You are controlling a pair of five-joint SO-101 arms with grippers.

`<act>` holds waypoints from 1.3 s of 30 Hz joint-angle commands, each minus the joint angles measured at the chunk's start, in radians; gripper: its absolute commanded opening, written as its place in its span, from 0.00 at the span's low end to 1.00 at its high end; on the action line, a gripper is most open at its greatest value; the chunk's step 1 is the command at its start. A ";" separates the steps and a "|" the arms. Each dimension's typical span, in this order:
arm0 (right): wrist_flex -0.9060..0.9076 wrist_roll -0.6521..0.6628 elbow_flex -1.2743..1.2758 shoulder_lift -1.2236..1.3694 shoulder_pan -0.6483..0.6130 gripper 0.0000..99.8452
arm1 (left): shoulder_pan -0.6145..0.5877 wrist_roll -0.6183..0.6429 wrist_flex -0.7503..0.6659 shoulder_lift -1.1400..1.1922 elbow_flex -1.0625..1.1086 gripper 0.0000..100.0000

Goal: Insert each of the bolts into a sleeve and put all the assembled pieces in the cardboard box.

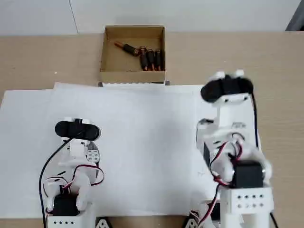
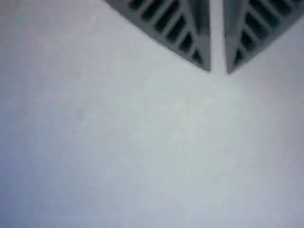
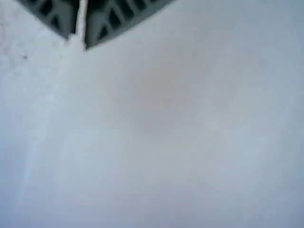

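You have the left pincer (image 2: 218, 70) and right pincer (image 3: 80, 42) narrowed to a slit, empty, over white paper (image 1: 142, 142). The assembled pieces (image 1: 151, 59) lie in the box (image 1: 133, 76), ahead and between both pincers. Judged: the right pincer sits nearer.

The cardboard box (image 1: 133, 76) sits at the top centre of the high view on the table (image 1: 38, 57), touching the far edge of a paper sheet (image 1: 142, 142) that covers the middle. Inside the box, the assembled pieces (image 1: 151, 59) lie bunched toward its right side, with one piece (image 1: 126, 47) slanted just left of them. One arm (image 1: 76, 156) stands on the sheet at lower left and a second arm (image 1: 232, 142) at lower right.
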 commanded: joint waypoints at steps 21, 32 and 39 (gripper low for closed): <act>-0.239 -0.003 0.750 -0.679 0.008 0.00 | -0.003 0.009 -0.003 -0.011 -0.004 0.01; -0.246 0.017 0.842 -0.734 0.012 0.00 | -0.003 0.009 -0.003 -0.011 -0.004 0.01; -0.248 0.017 0.873 -0.736 0.082 0.00 | -0.003 0.009 -0.003 -0.011 -0.004 0.01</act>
